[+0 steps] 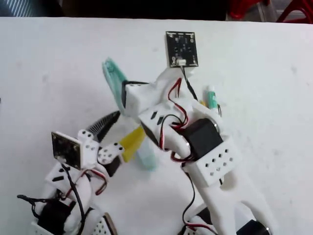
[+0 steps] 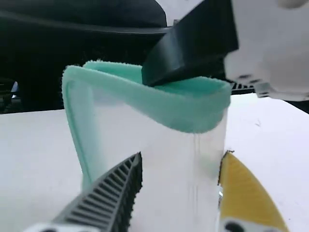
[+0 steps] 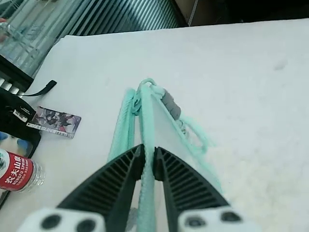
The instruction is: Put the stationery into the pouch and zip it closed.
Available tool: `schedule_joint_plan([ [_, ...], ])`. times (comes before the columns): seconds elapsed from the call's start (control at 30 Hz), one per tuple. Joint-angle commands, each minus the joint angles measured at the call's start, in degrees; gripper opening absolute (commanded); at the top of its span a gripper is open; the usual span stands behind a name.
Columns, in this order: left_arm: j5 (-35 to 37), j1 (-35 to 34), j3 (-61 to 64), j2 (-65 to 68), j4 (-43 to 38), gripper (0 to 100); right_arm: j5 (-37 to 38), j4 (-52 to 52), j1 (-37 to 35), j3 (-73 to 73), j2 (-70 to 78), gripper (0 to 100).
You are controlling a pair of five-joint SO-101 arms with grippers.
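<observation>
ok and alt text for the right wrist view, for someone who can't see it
Black ribbed jaws are shut on the mint-green rim of a pouch over a white table. Its grey zip pull trails a green cord; a red-labelled bottle lies nearby.

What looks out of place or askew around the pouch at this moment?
Two things stand out. The pouch is not lying flat: it stands on edge, pinched at its teal rim by the right end effector. A green-and-white pen-like item lies on the table beside that arm, outside the pouch.
</observation>
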Motion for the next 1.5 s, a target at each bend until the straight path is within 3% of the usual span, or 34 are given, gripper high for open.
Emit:
schedule_joint_plan([
  [0.0, 0.53, -0.57, 0.70, 0.04, -3.25, 27, -0.09, 0.31, -0.66, -3.08, -1.19, 1.6],
  [0.2, 0.44, -0.84, 0.88, 0.04, -2.73, 27, 0.09, 1.45, -1.80, -2.99, -1.36, 1.6],
  [0.5, 0.79, -11.12, 1.14, 0.04, -0.79, 27, 4.48, 7.43, 3.91, -3.34, -1.45, 1.6],
  [0.9, 0.09, -6.81, 1.23, 0.04, 0.70, 27, 4.66, 3.91, 0.57, -3.34, -1.45, 1.6],
  [1.0, -3.78, -5.14, 1.32, 0.04, 0.70, 27, 4.92, 4.70, -1.63, -3.34, -1.45, 1.6],
  [1.13, -5.01, -4.70, 2.81, 0.04, 0.18, 27, 10.64, 6.64, -4.62, -3.34, -1.45, 1.6],
  [1.23, -5.10, -5.05, 3.34, 0.04, 0.53, 27, 10.55, 8.22, -5.23, -3.34, -1.98, 1.6],
  [1.47, -6.59, -6.11, 2.99, 0.04, 0.09, 11, 10.90, 8.22, -4.97, -2.99, -7.52, 1.6],
])
